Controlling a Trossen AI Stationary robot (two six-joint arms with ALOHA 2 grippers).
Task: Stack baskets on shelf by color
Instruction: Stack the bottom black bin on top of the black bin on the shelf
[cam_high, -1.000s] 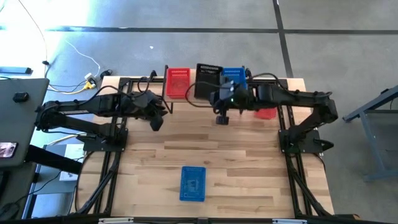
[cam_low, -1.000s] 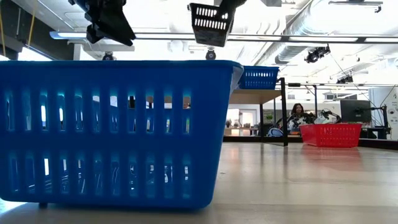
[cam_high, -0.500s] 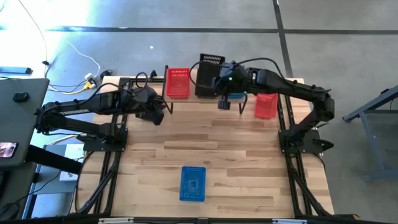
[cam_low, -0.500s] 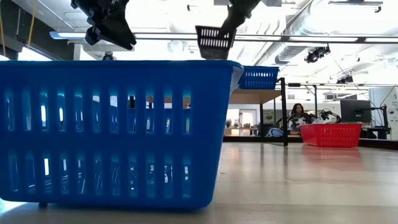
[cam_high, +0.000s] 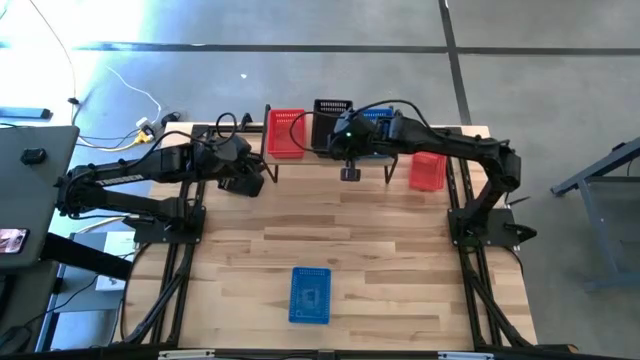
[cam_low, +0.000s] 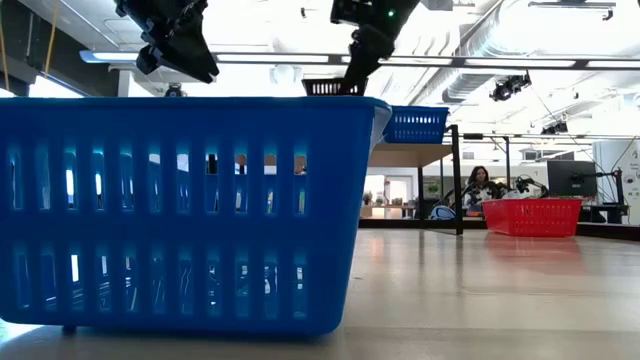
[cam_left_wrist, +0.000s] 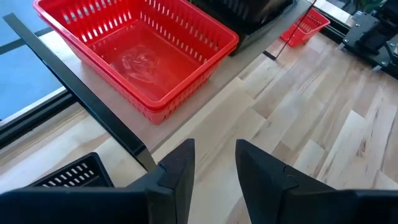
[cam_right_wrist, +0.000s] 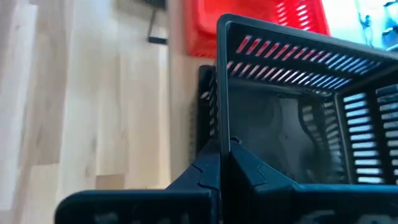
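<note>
A black basket sits in line between a red basket and a blue basket on the shelf at the table's far edge. My right gripper is shut on it. In the low view only its rim shows above the big blue basket in front. A second black mesh wall shows right beside the held one. My left gripper is open, hovering just near of the red basket, touching nothing. A further black basket shows by the shelf's leg. My right gripper pinches the black basket's wall at its rim, on the basket's near right side, one finger inside and one outside. The fingers come slanting down from the near right. Whether the basket rests on the shelf or on another basket I cannot tell.
A loose blue basket stands on the table near its near edge. A red basket stands on the table by the shelf's right end. Bare wood lies between the shelf and the near blue basket.
My right gripper has carried the black basket toward the table's far edge, then down, from well above the shelf into the gap between the red and blue baskets. It has stayed shut on the basket throughout.
</note>
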